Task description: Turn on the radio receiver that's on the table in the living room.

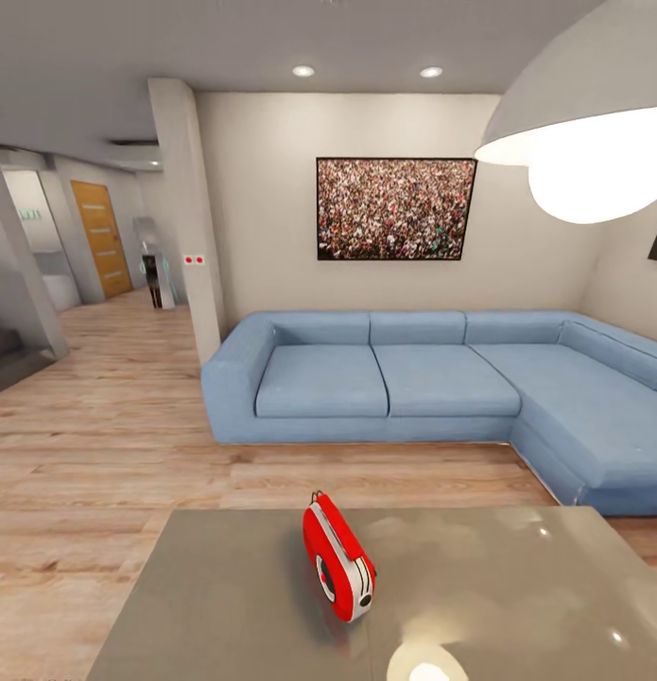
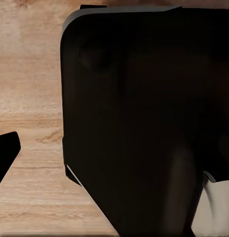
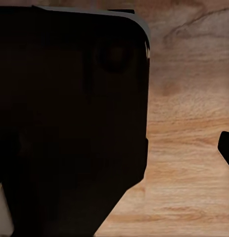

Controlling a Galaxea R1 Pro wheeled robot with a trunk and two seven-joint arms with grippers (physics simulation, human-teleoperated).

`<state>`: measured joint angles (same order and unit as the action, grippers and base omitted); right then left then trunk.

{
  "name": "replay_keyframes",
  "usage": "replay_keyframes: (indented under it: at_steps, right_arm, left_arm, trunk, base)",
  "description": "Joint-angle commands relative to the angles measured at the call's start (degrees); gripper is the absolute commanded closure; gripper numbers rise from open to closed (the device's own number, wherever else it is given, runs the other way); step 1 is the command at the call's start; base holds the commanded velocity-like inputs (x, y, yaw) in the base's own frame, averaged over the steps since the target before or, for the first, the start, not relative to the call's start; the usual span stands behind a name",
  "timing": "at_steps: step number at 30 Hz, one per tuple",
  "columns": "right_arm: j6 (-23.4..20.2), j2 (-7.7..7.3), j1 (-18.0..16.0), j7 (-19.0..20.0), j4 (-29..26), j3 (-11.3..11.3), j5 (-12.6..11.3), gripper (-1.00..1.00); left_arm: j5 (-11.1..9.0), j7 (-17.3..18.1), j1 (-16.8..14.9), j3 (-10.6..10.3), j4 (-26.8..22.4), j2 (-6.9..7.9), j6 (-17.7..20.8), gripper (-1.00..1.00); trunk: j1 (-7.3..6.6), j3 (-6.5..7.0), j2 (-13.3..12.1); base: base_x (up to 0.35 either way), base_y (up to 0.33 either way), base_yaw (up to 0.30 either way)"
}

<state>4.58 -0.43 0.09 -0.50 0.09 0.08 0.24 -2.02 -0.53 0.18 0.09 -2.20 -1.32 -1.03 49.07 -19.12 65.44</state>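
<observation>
From the head view, the radio receiver (image 1: 338, 558) stands upright on its edge on the glossy grey counter (image 1: 224, 605), near the counter's far edge and about midway across it (its round dial faces toward the viewer's left and slightly down). Its white-grey band runs over the top, and a thin wire handle shows at the upper end. Beyond the counter lies light wood plank floor (image 1: 111, 426), then a light blue sectional sofa (image 1: 413, 378) against a beige wall that carries a framed crowd picture (image 1: 396, 208). A white hanging lamp (image 1: 583, 123) fills the upper right corner.

In the left wrist view, a large dark body (image 2: 144, 118) blocks most of the frame over wood floor; whether the left pincer is apart or together cannot be told.

In the right wrist view, a similar dark mass (image 3: 69, 123) covers the floor, and the right pincer's state cannot be told either.
</observation>
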Motion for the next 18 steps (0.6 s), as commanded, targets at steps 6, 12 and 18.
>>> replay_keyframes:
  at_steps: [6, 12, 18]
  right_arm:
    - [0.1, 0.0, 0.0, 0.0, 0.0, 0.0, 0.0, -1.0]
    - [0.2, -0.01, 0.0, 0.0, 0.0, 0.0, 0.0, -1.0]
    - [0.1, -0.01, 0.0, 0.0, 0.0, 0.0, 0.0, -1.0]
  left_arm:
    - [0.0, 0.0, 0.0, 0.0, 0.0, 0.0, 0.0, -1.0]
    - [0.0, 0.0, 0.0, 0.0, -0.1, 0.0, 0.0, -1.0]
    - [0.0, 0.0, 0.0, 0.0, -0.1, 0.0, 0.0, -1.0]
  trunk:
    - [-1.33, 0.53, -2.4]
    - [-2.64, 1.05, -4.8]
    - [-3.96, 1.57, -7.2]
  base:
    - [0.0, 0.0, 0.0]
    - [0.0, 0.0, 0.0]
    - [0.0, 0.0, 0.0]
